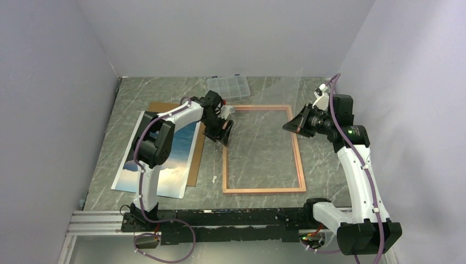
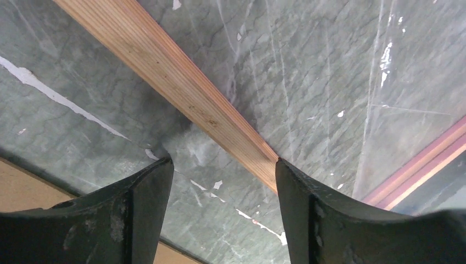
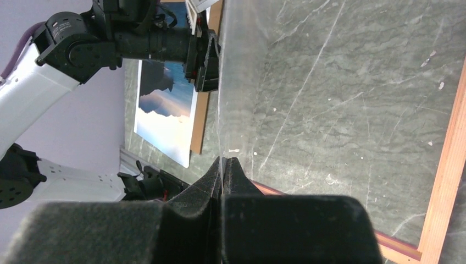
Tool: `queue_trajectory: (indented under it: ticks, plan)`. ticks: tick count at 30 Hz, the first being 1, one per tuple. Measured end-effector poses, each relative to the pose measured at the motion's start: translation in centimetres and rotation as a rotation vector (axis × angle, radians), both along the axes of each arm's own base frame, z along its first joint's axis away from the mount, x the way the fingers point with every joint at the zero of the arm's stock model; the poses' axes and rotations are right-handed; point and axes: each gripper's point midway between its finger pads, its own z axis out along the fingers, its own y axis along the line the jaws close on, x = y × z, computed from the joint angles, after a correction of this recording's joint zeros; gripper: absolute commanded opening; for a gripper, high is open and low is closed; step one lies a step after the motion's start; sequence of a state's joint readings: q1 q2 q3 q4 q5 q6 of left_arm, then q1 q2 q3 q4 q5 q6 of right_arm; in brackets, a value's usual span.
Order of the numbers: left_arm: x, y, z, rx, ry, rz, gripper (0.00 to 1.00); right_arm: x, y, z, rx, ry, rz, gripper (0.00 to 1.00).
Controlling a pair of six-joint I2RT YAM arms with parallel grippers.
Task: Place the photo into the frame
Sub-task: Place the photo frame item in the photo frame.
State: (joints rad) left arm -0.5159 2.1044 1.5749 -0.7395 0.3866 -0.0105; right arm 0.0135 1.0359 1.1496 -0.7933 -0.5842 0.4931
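The two arms are fixed at the near edge of the grey marbled desk (image 1: 123,126). Just beyond them the frame (image 1: 264,190) lies flat, its tan wooden back edges facing up. The marble shows through its open middle.

To the left of the frame, a little apart from it, the photo (image 1: 176,165) lies face up on a brown backing board (image 1: 193,173). The board shows past its right and far edges, and the left arm partly covers the photo. The photo is not in the frame.

The left claw (image 1: 222,132) is at the left bar of the frame, near the far corner. In the left wrist view its fingers (image 2: 137,220) are spread. The wooden bar runs between them and meets the inner side of the right one, with a gap to the other.

The right claw (image 1: 291,125) hangs over the far right part of the frame. Its fingers are pressed together on the edge of a thin clear pane (image 3: 236,55), which goes up and away from them. In the top view this pane is only faintly visible.

Farthest away, behind the frame, stands a small clear compartment box (image 1: 228,87).
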Motion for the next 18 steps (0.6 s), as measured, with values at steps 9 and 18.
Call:
queue_trajectory:
  ticks: [9, 18]
  plan:
    - [0.8, -0.9, 0.2, -0.022, -0.006, 0.023, 0.66, -0.2, -0.1, -0.2, -0.010, 0.003, 0.007, 0.00]
    - [2.2, -0.5, -0.5, 0.028, -0.040, 0.066, 0.49, -0.1, 0.0, -0.4, -0.008, 0.004, 0.009, 0.00]
